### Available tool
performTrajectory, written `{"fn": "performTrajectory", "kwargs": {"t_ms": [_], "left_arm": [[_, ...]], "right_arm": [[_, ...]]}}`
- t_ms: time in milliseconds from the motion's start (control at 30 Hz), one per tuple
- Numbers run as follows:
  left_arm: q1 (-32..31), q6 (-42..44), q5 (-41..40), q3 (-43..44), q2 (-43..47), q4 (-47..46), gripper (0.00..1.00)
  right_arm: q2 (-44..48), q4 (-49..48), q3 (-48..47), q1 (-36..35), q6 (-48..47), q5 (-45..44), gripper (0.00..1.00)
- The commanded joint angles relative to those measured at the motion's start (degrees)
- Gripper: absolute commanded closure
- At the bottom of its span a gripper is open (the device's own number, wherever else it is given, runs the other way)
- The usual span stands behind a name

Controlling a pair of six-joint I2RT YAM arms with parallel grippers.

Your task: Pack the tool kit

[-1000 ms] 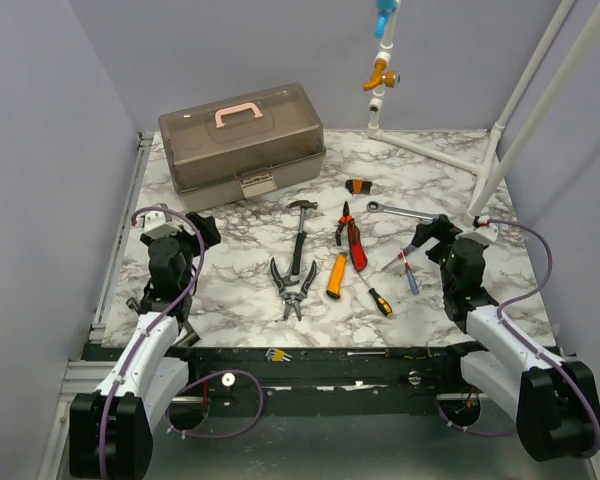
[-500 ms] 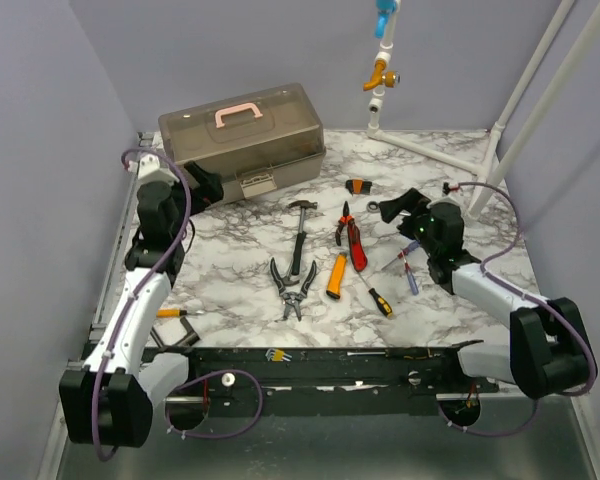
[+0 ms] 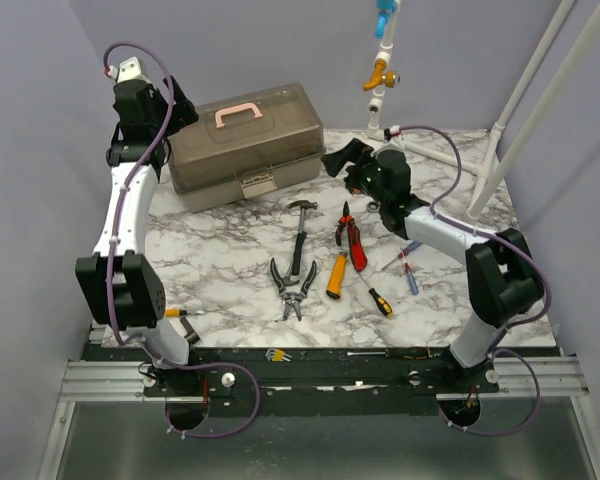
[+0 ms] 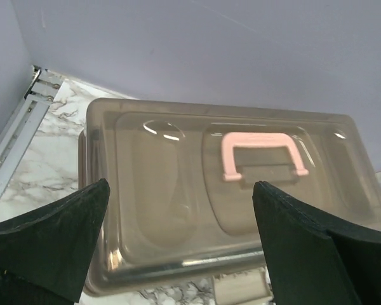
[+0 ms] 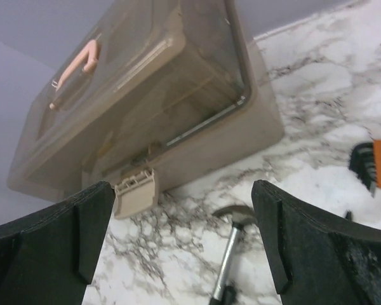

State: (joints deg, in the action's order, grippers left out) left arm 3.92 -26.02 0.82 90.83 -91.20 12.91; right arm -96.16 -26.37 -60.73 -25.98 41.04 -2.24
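Observation:
The tool box is translucent brown with a pink handle. It stands shut at the back left, its beige latch facing front. My left gripper hovers open above the box's left end; the left wrist view looks down on the lid and handle. My right gripper is open just right of the box, above the marble. In the right wrist view the latch and the hammer head lie between its fingers. The hammer, grey pliers, red cutters, orange knife and a screwdriver lie mid-table.
Small blue and red screwdrivers lie right of centre. A black-and-orange hex key set lies near the right gripper. An orange-handled tool sits at the front left edge. White pipe framing with a hanging orange valve stands at the back right.
Both arms have swung from the sides of the table back to the box. The left rose over its left end, the right reached to its right end. Both stayed open.

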Motion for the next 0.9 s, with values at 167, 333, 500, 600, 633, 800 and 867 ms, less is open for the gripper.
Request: {"fn": "performTrajectory", "kwargs": {"t_ms": [167, 333, 500, 600, 633, 800, 867], "left_arm": [[3.3, 11.2, 5.8, 22.8, -20.1, 2.1, 0.02], [5.0, 11.8, 9.6, 36.1, -29.9, 3.5, 0.01], [5.8, 11.4, 15.0, 45.5, -38.0, 1.2, 0.02], [6.5, 10.5, 16.9, 48.7, -41.8, 2.3, 0.02], [6.9, 9.9, 17.1, 48.7, -42.3, 2.6, 0.01], [7.9, 5.7, 22.2, 48.7, -45.2, 3.2, 0.02], [8.2, 3.7, 24.4, 48.6, -46.0, 3.5, 0.02]], "right_arm": [[-13.6, 1.2, -16.8, -1.1, -3.4, 1.1, 0.00], [-17.8, 3.1, -22.5, -1.2, -7.6, -2.4, 0.00], [-22.6, 3.5, -28.5, -1.3, -9.3, -1.5, 0.00], [-24.8, 3.8, -31.0, -1.3, -9.8, -0.6, 0.00], [-25.1, 3.7, -31.3, -1.3, -9.8, -0.4, 0.00], [-24.8, 0.6, -29.6, -1.3, -9.9, 1.6, 0.00], [-24.6, 0.3, -29.4, -1.2, -9.9, 3.2, 0.00]]}}
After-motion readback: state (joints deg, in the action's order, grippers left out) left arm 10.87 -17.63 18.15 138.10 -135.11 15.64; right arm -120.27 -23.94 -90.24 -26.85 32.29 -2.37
